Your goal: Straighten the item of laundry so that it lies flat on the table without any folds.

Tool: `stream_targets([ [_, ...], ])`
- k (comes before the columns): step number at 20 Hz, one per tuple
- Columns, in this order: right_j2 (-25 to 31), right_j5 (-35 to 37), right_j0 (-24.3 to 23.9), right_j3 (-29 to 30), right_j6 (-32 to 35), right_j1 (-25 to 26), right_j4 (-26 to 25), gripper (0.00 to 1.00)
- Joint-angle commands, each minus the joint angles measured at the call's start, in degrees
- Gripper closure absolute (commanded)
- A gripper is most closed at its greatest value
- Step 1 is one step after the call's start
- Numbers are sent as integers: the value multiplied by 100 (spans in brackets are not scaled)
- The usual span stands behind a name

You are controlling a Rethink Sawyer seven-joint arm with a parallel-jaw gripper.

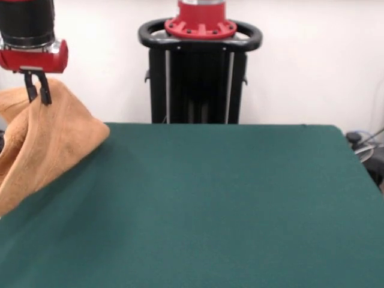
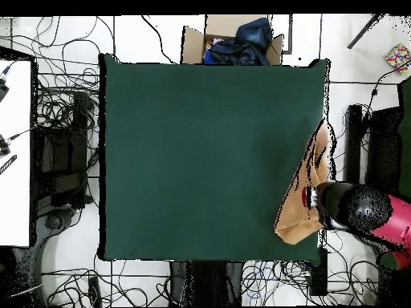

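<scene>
While no brand, label or writing can be read in either view, the surroundings are plain enough: a white wall (image 1: 312,60) rises behind the robot in the front view, and the overhead view shows a pale tiled floor (image 2: 361,64) strewn with black cables (image 2: 64,112) round the table's sides, thickest at the picture's left. Largest of all is the table (image 1: 216,210), a broad rectangle under dark green felt-like cloth that takes up most of both views, with nearly all of its surface bare. Beyond its far edge in the front view stands the black pedestal (image 1: 198,78), ringed by a black handle and topped by a red base. An open cardboard box (image 2: 233,44) holding dark blue cloth sits on the floor just past the table's top edge in the overhead view. At the table's right edge in that view, left in the front view, the light-orange towel (image 1: 51,141) is lifted into a peak and drapes down in folds, its lower part hanging above the green cloth. Smallest is the gripper (image 1: 37,93), black fingers below a red collar, pinched tight on the towel's top.
</scene>
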Motion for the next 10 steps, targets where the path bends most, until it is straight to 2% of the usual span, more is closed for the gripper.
stream_targets([
  [1,406,275,351,750,95,-432,385,100],
  [10,235,-113,610,1492,507,-920,675,100],
])
